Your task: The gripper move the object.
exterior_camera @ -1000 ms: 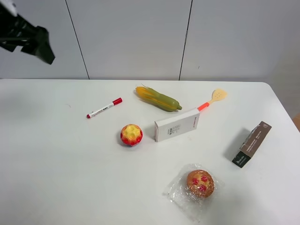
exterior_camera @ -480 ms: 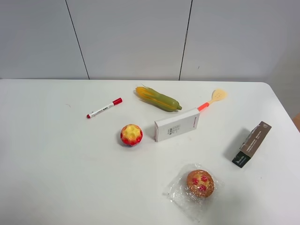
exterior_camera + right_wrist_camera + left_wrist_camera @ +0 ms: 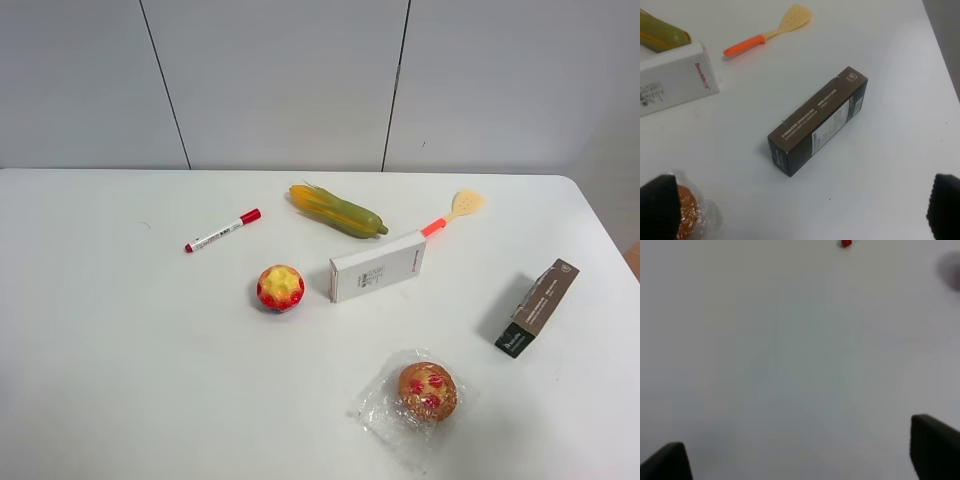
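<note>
The white carton box (image 3: 378, 267) with red lettering lies on the table (image 3: 130, 340) near the middle, below the corn cob. It also shows in the right wrist view (image 3: 675, 77). No gripper shows in the exterior high view. My left gripper (image 3: 800, 460) is open and empty over bare white table, its dark fingertips (image 3: 935, 450) far apart. My right gripper (image 3: 800, 207) is open and empty, with the dark brown box (image 3: 817, 120) lying ahead of it and the white box further off to one side.
A corn cob (image 3: 337, 210), a red-capped marker (image 3: 222, 230), a red and yellow ball (image 3: 281, 287), an orange-handled spatula (image 3: 452, 212), the dark brown box (image 3: 537, 307) near the right edge and a wrapped bun (image 3: 427, 391) lie on the table.
The left arm, seen a second ago at the top left corner of the exterior high view, has left that view. The objects on the table have not moved.
</note>
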Robot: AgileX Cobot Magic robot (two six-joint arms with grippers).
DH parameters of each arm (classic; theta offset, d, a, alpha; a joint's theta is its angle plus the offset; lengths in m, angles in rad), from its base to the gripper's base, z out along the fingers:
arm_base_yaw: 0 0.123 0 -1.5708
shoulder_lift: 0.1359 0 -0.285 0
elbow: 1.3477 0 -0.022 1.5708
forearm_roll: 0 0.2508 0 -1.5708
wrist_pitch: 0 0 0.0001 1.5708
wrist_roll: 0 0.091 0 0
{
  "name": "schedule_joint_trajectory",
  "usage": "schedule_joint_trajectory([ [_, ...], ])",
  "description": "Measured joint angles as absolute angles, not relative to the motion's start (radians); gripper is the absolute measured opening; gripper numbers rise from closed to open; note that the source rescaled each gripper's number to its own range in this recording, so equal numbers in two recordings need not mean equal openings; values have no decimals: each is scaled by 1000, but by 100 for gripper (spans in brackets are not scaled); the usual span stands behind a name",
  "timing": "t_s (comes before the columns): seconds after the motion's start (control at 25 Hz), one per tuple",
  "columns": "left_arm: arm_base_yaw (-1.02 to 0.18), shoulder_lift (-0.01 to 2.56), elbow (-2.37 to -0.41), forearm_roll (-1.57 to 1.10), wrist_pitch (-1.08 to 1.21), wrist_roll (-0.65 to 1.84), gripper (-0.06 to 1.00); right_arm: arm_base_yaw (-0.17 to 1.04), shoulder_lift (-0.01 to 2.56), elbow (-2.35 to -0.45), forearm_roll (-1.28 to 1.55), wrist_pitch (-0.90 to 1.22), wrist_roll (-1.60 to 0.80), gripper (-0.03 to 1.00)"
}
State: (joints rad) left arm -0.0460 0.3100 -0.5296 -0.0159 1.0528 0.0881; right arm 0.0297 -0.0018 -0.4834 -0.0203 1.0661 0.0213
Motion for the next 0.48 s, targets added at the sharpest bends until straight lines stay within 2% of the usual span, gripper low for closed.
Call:
schedule_joint_trajectory([
  [0.48, -46, 63, -513, -14, 1057, 67, 78, 30, -2, -483, -20, 1066, 21, 100],
])
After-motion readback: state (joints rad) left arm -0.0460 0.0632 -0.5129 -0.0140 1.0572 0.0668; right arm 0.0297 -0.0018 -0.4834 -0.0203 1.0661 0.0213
